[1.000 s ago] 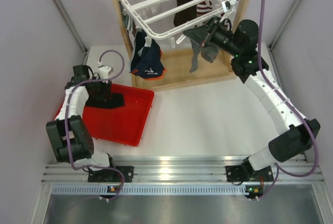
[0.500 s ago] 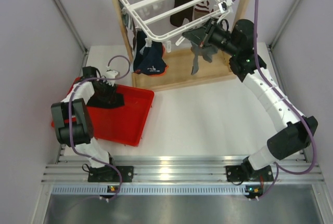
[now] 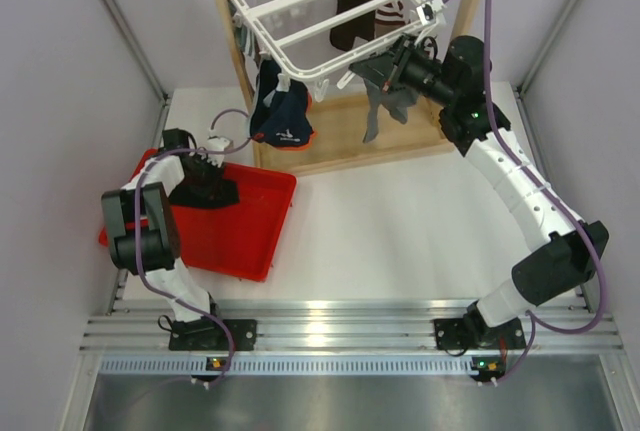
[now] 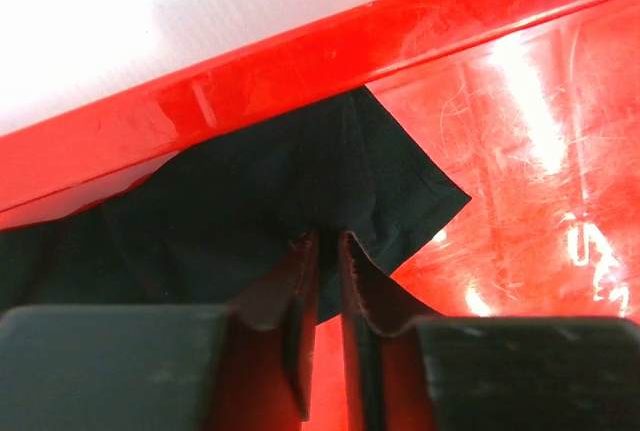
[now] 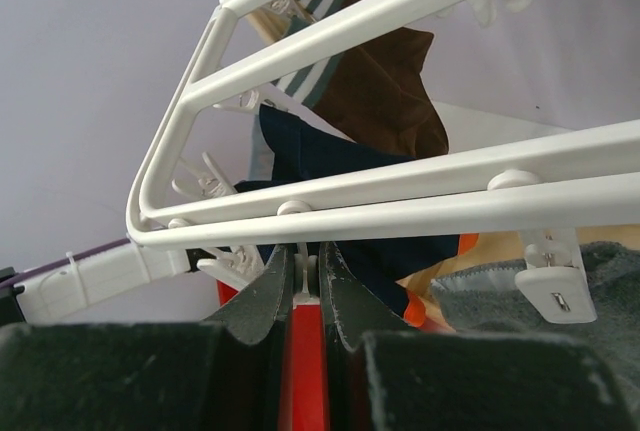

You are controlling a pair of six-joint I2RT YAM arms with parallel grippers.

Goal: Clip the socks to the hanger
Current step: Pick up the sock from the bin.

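Your left gripper (image 4: 322, 243) was down in the scratched red plastic tray (image 4: 250, 71), fingers nearly together and pinched on a puckered fold of the black fabric sock (image 4: 230, 211). That sock lay flat against the tray's far wall. Your right gripper (image 5: 303, 251) was up at the white plastic bar hanger (image 5: 450, 209), jaws together around a sliver of white just under the front bar. It looked like a clip tab, but I couldn't tell whether it was truly gripped. A dark brown sock with striped cuff (image 5: 380, 91) and a grey knit sock (image 5: 600, 281) hung from the hanger already.

Risks:
- The pinch was only on the sock's edge, so a fast lift could slip it out or drag it on the tray wall.
- The hanger hung tilted, so a pull on the clip could swing it and shake the hung socks loose.
- You could miss the handoff if the clip snapped shut.
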